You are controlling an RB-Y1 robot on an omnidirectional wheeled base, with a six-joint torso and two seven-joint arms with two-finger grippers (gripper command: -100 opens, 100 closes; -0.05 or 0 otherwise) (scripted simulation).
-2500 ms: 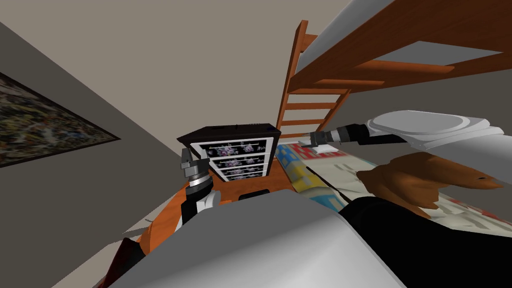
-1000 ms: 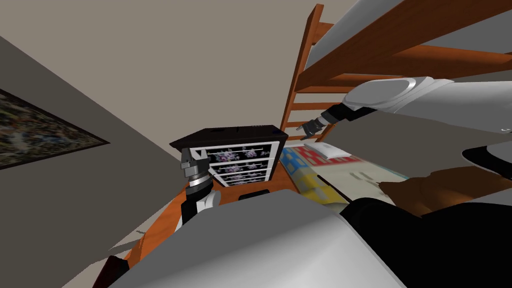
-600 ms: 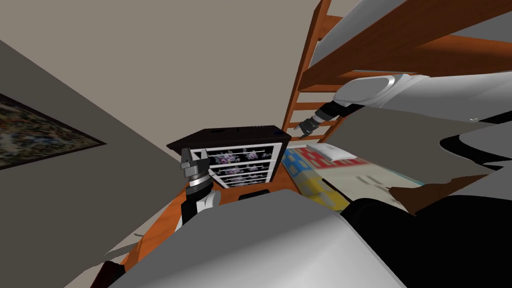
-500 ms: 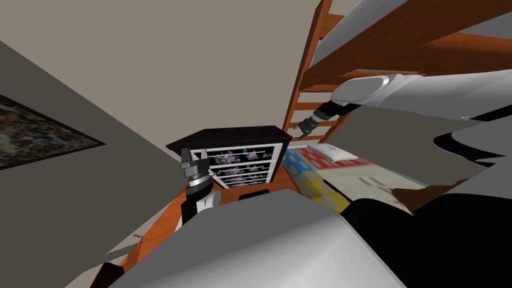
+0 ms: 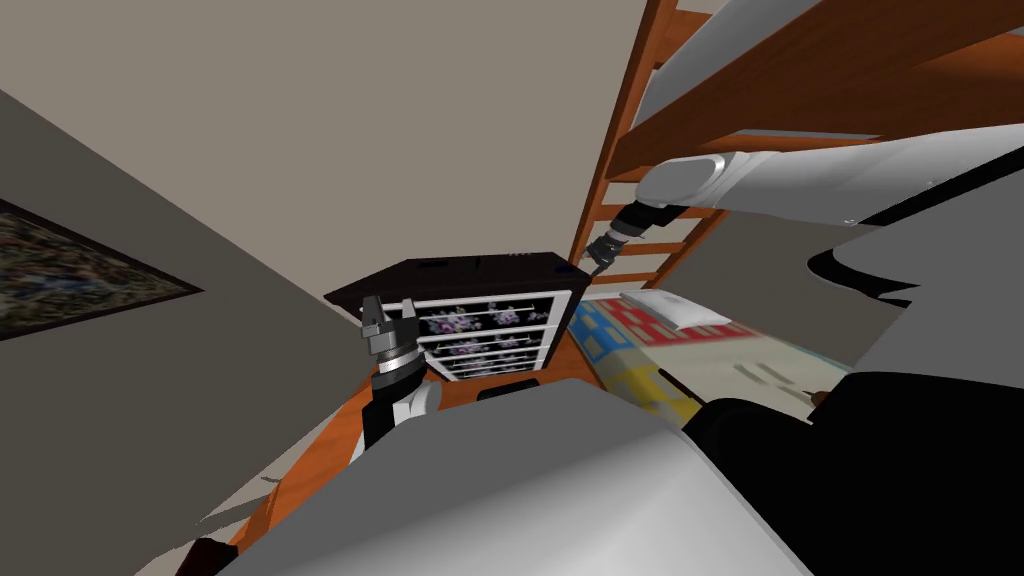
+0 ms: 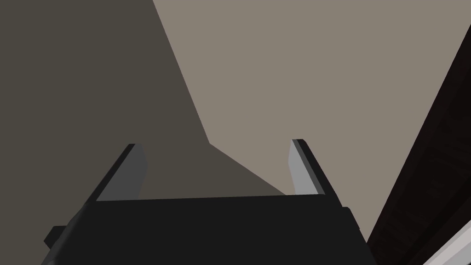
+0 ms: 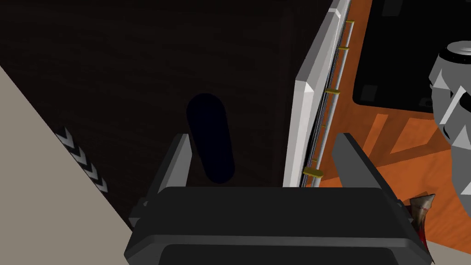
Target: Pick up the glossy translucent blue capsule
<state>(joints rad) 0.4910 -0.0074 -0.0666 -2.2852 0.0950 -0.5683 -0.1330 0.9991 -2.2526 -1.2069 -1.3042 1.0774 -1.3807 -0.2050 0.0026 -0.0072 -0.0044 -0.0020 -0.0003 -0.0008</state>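
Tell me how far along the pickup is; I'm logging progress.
Done: right gripper hangs open above the dark cabinet top, over the dark blue capsule. In hand: centring, since the capsule sits close to one finger. Remaining: lower, close, lift.

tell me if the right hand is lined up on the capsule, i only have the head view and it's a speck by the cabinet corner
observer: In the right wrist view the dark blue capsule lies on the dark cabinet top, between the fingers of the right hand but close beside one finger, not centred.
operator: fingers open?
observer: Yes, open wide. The other finger hangs past the cabinet's white front edge, over the orange floor.
operator: how does it lie
observer: Lengthwise, roughly parallel to the fingers and that front edge, so they would likely close on its long sides.
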